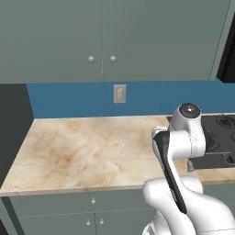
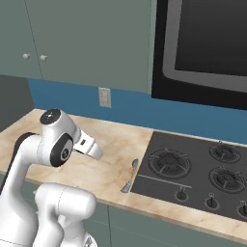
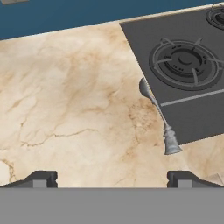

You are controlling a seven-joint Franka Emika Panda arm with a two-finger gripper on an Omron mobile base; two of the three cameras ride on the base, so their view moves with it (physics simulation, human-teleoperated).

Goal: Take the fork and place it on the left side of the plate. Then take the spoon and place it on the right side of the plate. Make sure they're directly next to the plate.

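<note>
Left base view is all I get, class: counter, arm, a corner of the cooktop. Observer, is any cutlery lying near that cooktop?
Observer: Yes, the spoon lies on the counter along the cooktop's left edge.
Operator: Which way does it point?
Observer: Its bowl points toward the blue back wall, and its handle toward the counter's front.
Operator: Are the fingers holding anything?
Observer: No, the fingers stand wide open, with bare counter between them.

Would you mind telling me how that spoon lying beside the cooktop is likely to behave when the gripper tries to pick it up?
The spoon looks like thin grey metal, so probably stiff and light. It lies flat on the marble counter, leaving little to get under; smooth metal may slip. Its rounded bowl might let it rock or pivot if nudged against the cooktop edge.
</note>
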